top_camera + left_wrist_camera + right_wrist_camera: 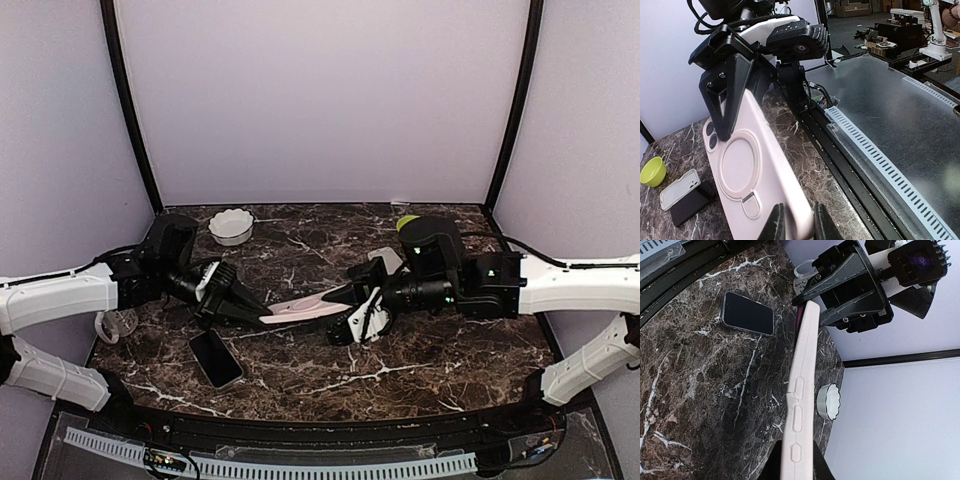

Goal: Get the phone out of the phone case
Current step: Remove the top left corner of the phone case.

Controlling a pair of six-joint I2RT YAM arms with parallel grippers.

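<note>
A pale pink phone case (pixel 305 308) with a ring on its back hangs above the table, held at both ends. My left gripper (pixel 258 312) is shut on one end; in the left wrist view the fingers (pixel 795 222) pinch the case (pixel 740 165). My right gripper (pixel 345 310) is shut on the other end, and the right wrist view shows the case edge-on (pixel 802 365) with a kink by its side buttons. A dark phone (pixel 215 358) lies flat on the marble below, apart from the case; it also shows in the right wrist view (pixel 747 313).
A white fluted bowl (pixel 231 226) stands at the back left and a green bowl (pixel 408 222) at the back right. Another light case (pixel 680 189) leans on a dark block near the green bowl. A clear cup (pixel 115 325) sits at the left edge.
</note>
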